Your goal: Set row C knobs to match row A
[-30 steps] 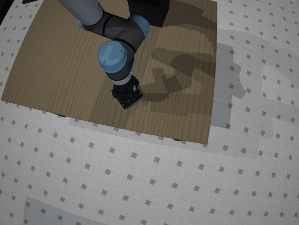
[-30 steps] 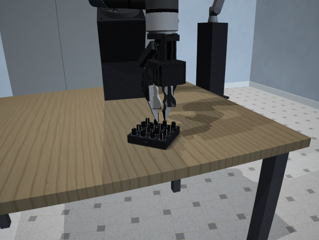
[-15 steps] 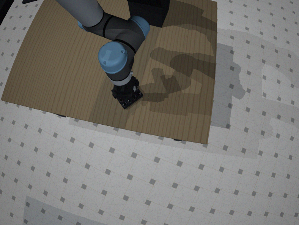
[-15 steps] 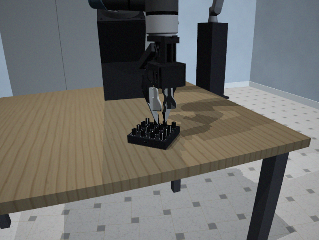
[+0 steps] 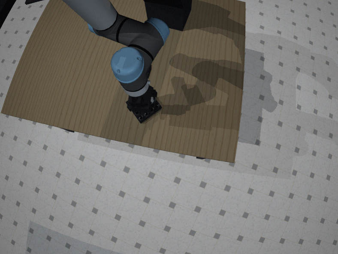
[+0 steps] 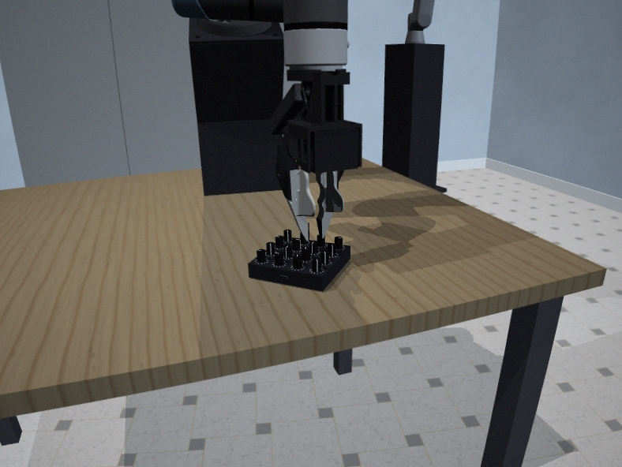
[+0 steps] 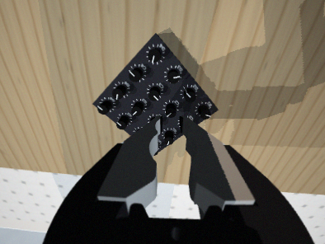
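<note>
The black knob box [image 6: 303, 261] stands on the wooden table, with several black knobs in a grid, each with a white mark. It also shows in the overhead view [image 5: 146, 112] and, turned like a diamond, in the wrist view [image 7: 154, 96]. Its socket [image 6: 283, 278] is on the side facing the front camera. My gripper [image 6: 312, 233] points straight down over the box, with its tips among the knobs in the rear part of the grid. In the wrist view the fingers stand a little apart on either side of one knob [image 7: 169, 135] near the box's closest corner. I cannot see them press on it.
The arm's black base block [image 6: 236, 110] stands on the table behind the box. A tall black column [image 6: 412, 110] stands off the table at the back right. The table's front edge [image 6: 301, 346] is a short way in front of the box.
</note>
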